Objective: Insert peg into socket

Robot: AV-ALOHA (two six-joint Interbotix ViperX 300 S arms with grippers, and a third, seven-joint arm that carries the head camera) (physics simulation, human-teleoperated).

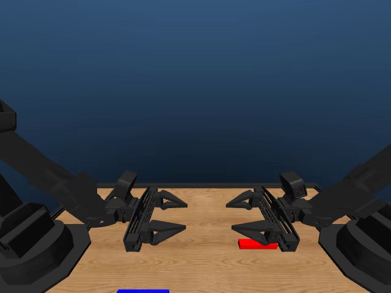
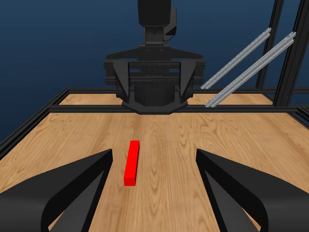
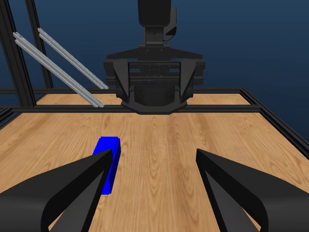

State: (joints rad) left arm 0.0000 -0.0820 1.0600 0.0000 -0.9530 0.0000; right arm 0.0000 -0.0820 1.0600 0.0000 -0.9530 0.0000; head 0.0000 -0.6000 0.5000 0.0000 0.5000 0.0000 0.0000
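The red peg (image 1: 257, 244) lies flat on the wooden table, partly behind my right gripper (image 1: 234, 215) in the head view. It shows in full as a thin bar (image 2: 131, 163) in the left wrist view. The blue socket (image 1: 143, 291) sits at the near edge of the head view, cut off by the frame, and the right wrist view shows it (image 3: 107, 162) partly behind one jaw. My left gripper (image 1: 178, 215) hovers above the table. Both grippers are open and hold nothing.
A black frame rail (image 1: 208, 185) borders the wooden table (image 1: 208, 256) at the far side. The two arm bases (image 1: 30, 247) (image 1: 360, 244) stand at the left and right ends. Slanted metal bars (image 2: 246, 63) rise beyond the table edge.
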